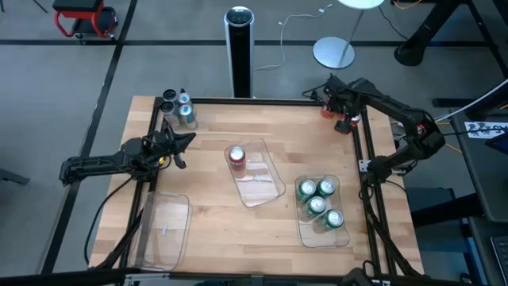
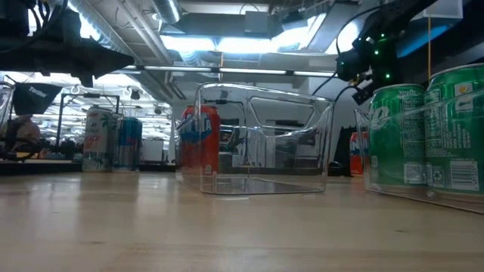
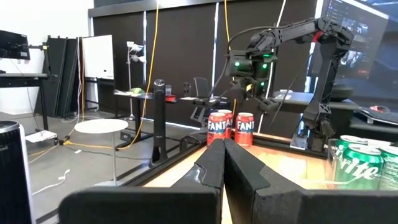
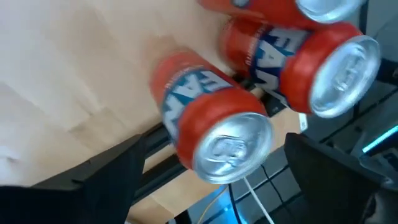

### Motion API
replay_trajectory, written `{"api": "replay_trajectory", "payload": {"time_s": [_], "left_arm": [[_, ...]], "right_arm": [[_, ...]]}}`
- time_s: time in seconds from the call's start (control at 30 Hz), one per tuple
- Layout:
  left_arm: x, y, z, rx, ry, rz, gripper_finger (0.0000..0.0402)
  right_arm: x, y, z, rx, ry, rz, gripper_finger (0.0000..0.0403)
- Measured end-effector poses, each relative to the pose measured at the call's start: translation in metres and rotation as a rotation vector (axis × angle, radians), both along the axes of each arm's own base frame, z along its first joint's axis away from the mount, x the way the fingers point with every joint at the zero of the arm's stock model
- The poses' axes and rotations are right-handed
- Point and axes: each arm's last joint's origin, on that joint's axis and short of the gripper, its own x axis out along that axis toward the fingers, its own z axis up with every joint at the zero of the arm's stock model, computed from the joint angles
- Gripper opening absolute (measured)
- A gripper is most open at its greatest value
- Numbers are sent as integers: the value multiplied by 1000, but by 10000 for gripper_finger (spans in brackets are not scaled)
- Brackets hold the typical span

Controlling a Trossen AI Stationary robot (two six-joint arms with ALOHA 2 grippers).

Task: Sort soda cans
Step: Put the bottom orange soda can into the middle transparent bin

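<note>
A: Where are the soda cans right now?

B: Four green cans [image 1: 319,203] sit together in the clear tray [image 1: 342,237] on the table's right side. One red can [image 1: 237,156] stands in the far end of the middle tray [image 1: 270,184]. The silver-and-blue cans [image 1: 182,110] are bunched at the table's far left corner. The remaining red cans [image 1: 345,121] are at the far right corner, right by the frame.

A: And the third tray?

B: The near-left tray [image 1: 168,230] lies on the table's near left, well apart from the cans.

A: What is the right gripper [image 1: 336,104] doing?

B: It hangs over those red cans in the corner. In its wrist view the two dark fingers [image 4: 109,177] are spread wide, one on each side of the nearest red can [image 4: 211,124]. They look a little clear of it, though I can't say for sure whether they touch.

A: The left gripper [image 1: 181,144]?

B: It is over the table's left side, near the silver-and-blue cans, pointing across the table. Its fingers [image 3: 242,168] are pressed together, holding nothing.
</note>
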Motion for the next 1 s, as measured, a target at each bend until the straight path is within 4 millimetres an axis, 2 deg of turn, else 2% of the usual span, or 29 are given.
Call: {"api": "replay_trajectory", "payload": {"time_s": [0.23,0.53,0.7,0.87,1.0], "left_arm": [[0,0,0,-1,0,0,0],[0,0,0,-1,0,0,0],[0,0,0,0,0,0,0],[0,0,0,0,0,0,0],[0,0,0,0,-1,0,0]], "right_arm": [[-1,0,-3,-31,8,-57,381],[-19,0,-33,10,46,-132,381],[-20,-3,-45,-12,24,-92,381],[-19,-2,-46,8,20,-64,381],[-15,-3,-46,29,-49,-35,381]]}}
